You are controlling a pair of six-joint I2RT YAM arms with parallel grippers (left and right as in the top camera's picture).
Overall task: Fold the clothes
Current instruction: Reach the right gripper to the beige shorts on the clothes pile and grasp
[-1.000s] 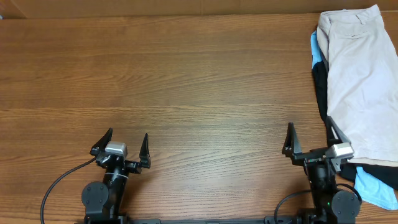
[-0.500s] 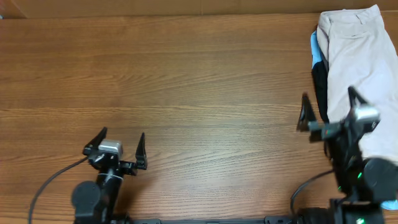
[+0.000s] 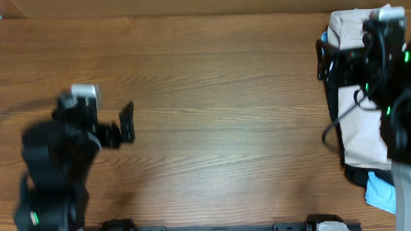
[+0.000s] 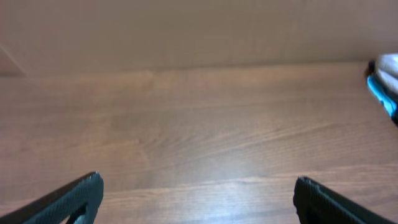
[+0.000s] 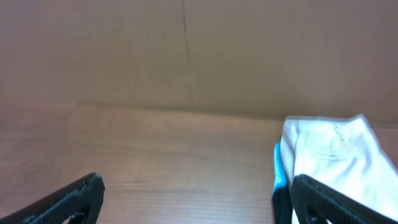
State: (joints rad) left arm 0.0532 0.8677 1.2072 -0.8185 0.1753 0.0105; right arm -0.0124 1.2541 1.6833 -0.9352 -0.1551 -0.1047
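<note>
The clothes lie in a pile at the table's right edge. Pale beige shorts [image 3: 361, 131] are on top, over a black garment [image 3: 332, 90] and a light-blue garment [image 3: 383, 194]. My right gripper [image 3: 347, 35] is open and empty, raised over the far end of the pile. In the right wrist view the open gripper [image 5: 199, 199] frames bare table, with the beige shorts [image 5: 339, 155] and a light-blue edge [image 5: 280, 169] by its right finger. My left gripper [image 3: 99, 115] is open and empty at the table's left, blurred. In the left wrist view the open gripper [image 4: 199, 199] is above bare wood.
The wooden table [image 3: 218, 77] runs between the arms. A brown wall backs the far edge [image 5: 186, 56]. A bit of the light-blue garment [image 4: 380, 92] shows at the right edge of the left wrist view. Black cables hang from the right arm [image 3: 359, 96] over the shorts.
Both arms have risen from the front edge. The right arm swung toward the far end of the pile. The left arm moved left and away from the front edge. Both grippers stay open.
</note>
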